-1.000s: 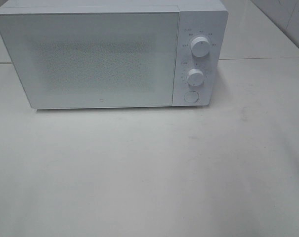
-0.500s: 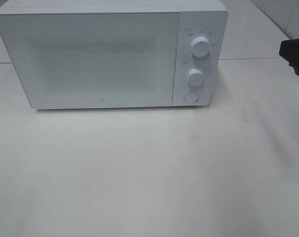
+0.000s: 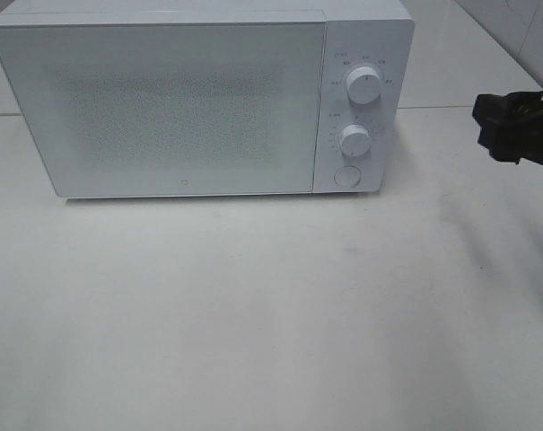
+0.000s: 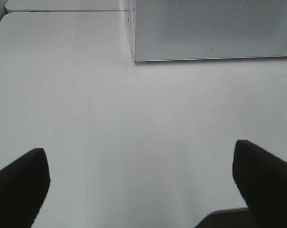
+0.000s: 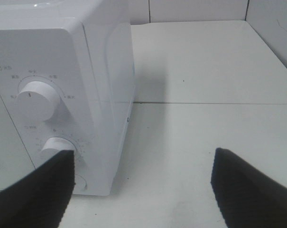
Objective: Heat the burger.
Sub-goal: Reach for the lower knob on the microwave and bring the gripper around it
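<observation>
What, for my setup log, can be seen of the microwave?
The white microwave stands upright on the pale table, door shut. The door has a dotted mesh window, too hazy to see inside. Beside it a panel carries an upper knob, a lower knob and a round button below them. Only the table touches it.

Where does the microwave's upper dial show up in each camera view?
Exterior high: the upper dial sits on the control panel at the right end of the microwave, above the lower dial.
Left wrist: not in it; only the lower part of the door shows.
Right wrist: the upper dial is on the same panel, above the lower dial.
Shared landmark: the white microwave itself, seen in all three.
</observation>
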Available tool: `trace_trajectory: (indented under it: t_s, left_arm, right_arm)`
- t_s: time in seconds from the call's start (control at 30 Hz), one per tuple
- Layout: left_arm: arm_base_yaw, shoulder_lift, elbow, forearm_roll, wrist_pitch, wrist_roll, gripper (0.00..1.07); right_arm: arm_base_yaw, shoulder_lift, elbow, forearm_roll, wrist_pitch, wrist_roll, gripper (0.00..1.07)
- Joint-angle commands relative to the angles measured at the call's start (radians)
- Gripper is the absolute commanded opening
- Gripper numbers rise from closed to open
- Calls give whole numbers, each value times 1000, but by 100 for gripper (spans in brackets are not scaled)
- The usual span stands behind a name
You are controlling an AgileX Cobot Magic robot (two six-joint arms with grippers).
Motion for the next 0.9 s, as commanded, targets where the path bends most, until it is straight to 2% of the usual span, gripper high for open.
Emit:
trace_trajectory:
  t_s: [0.03,0.27,0.3,0.43,0.47,0.67,0.9]
  left_arm:
    - [0,-25,2,-5,-14,-5,101]
    - [0,-25,2,-5,-14,-5,101]
    - [0,-25,2,-5,-14,-5,101]
    - [0,-25,2,-5,-14,-5,101]
    - [0,-25,2,-5,-14,-5,101]
    - [0,-25,2,-5,-14,-5,101]
    - [0,-25,2,-5,-14,-5,101]
  right_arm:
    - [83,62,17,107,-145,-92,76]
    - [201,140,17,250,-280,-185,76]
    - [246,172,17,301,-334,-208,76]
    - [313,217,17,396,-428,-226,76]
    - [361,251,17,448,-481,-240,76]
    - [464,340,8,508,-603,-242,76]
    - [526,425,-37,577,-651,-242,75]
